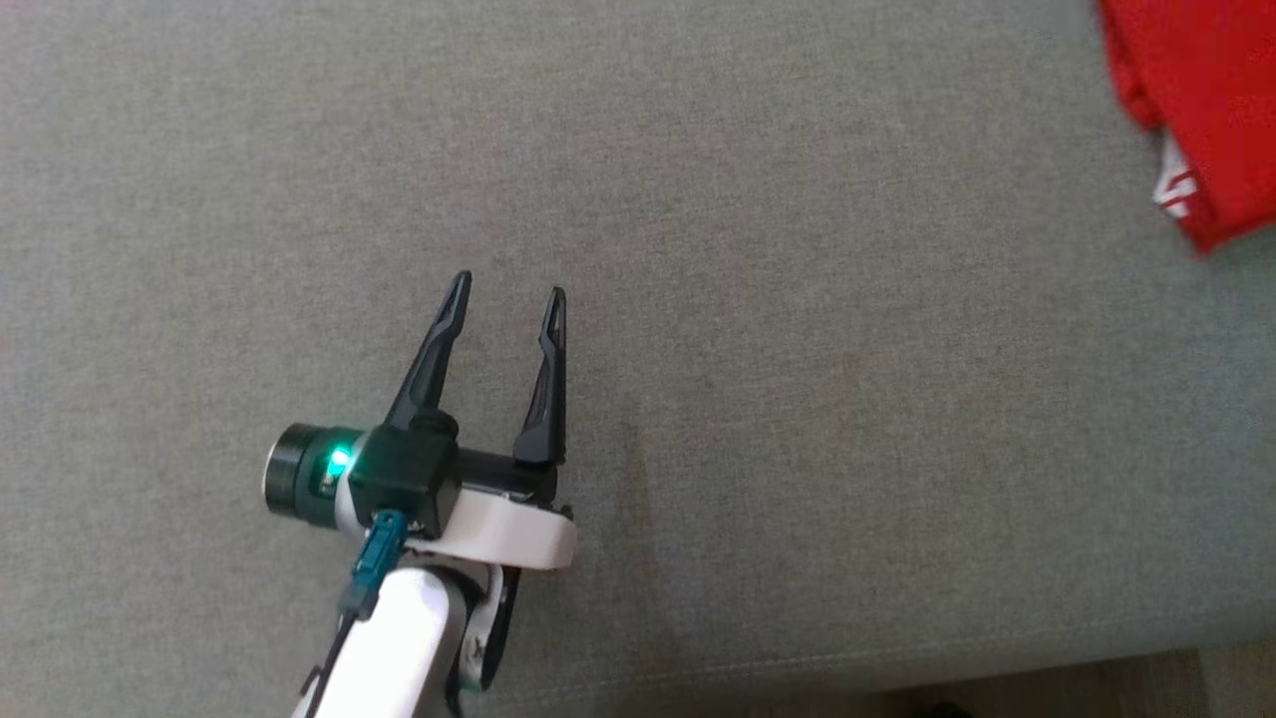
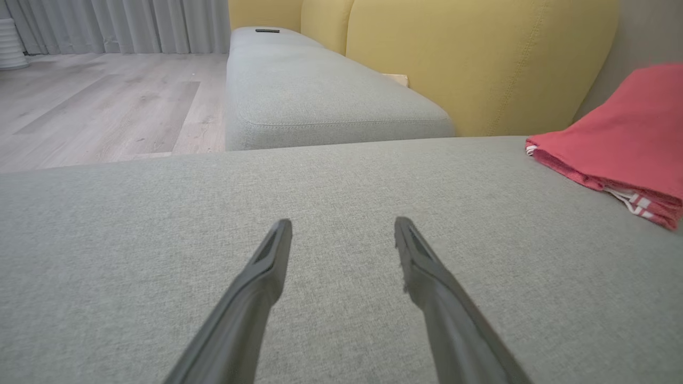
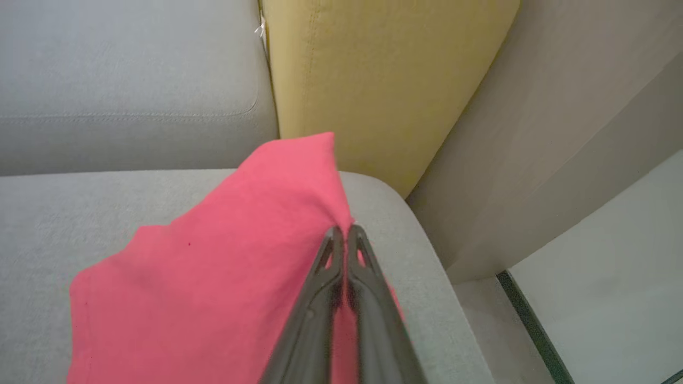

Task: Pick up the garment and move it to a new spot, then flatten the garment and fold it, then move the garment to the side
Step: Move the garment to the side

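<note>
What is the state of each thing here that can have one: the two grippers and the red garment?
left gripper: open, holding nothing, over the bare grey seat.
right gripper: shut, its tips apparently pinching the edge of the red garment.
red garment: folded in layers, lying at the end of the seat beside the yellow cushion.

Seat cushion (image 1: 797,399): grey woven fabric with a stitched seam along the front edge. One item lies on it.
- Garment (image 1: 1206,120): red with white striped trim, folded, at the cushion's right end, with one corner raised against the yellow back cushion (image 3: 373,80).

Adjoining grey seat section (image 2: 320,90): one small flat dark object (image 2: 267,31) at its far end.
</note>
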Tool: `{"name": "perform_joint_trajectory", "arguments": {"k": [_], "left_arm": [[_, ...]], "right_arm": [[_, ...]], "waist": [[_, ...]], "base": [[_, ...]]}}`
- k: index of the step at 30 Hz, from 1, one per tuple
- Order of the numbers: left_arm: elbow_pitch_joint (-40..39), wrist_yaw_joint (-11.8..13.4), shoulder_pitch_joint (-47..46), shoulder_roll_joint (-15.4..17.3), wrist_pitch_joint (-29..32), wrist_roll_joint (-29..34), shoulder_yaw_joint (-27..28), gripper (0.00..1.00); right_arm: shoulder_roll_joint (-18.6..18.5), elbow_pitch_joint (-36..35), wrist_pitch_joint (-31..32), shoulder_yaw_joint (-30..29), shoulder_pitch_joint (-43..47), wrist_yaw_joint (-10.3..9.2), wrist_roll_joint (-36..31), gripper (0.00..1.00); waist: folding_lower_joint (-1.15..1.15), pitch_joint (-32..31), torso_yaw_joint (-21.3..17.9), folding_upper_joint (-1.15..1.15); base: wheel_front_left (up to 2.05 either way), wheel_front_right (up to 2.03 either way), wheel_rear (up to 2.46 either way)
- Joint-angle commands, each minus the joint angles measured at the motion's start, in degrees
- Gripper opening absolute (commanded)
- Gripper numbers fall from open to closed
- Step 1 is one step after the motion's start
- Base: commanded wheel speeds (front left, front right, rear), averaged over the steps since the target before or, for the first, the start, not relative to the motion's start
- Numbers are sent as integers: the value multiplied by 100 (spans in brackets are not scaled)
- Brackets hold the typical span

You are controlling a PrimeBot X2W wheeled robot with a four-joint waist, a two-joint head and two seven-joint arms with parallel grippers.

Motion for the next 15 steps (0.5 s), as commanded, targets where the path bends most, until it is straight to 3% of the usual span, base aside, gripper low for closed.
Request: {"name": "perform_joint_trajectory", "arguments": {"k": [1, 2, 9, 15], "left_arm": [[-194, -9, -153, -29, -69, 68, 159, 100], [-192, -17, -166, -29, -69, 78, 166, 100], [-97, -48, -106, -29, -69, 38, 254, 100], [-9, -42, 282, -29, -69, -45, 490, 100]], "right_arm": [[-214, 175, -182, -76, -102, 37, -87, 93], [-175, 299, -274, -105, -159, 37, -144, 100], [356, 689, -768, -128, -107, 37, -351, 100], [1043, 585, -1185, -33, 589, 37, -300, 100]], "waist": [[-1, 64, -13, 0], [-1, 69, -14, 0], [-1, -280, 20, 0], [-1, -1008, 89, 0]], "base": [[0, 0, 0], [0, 0, 0], [0, 0, 0], [0, 0, 0]]}}
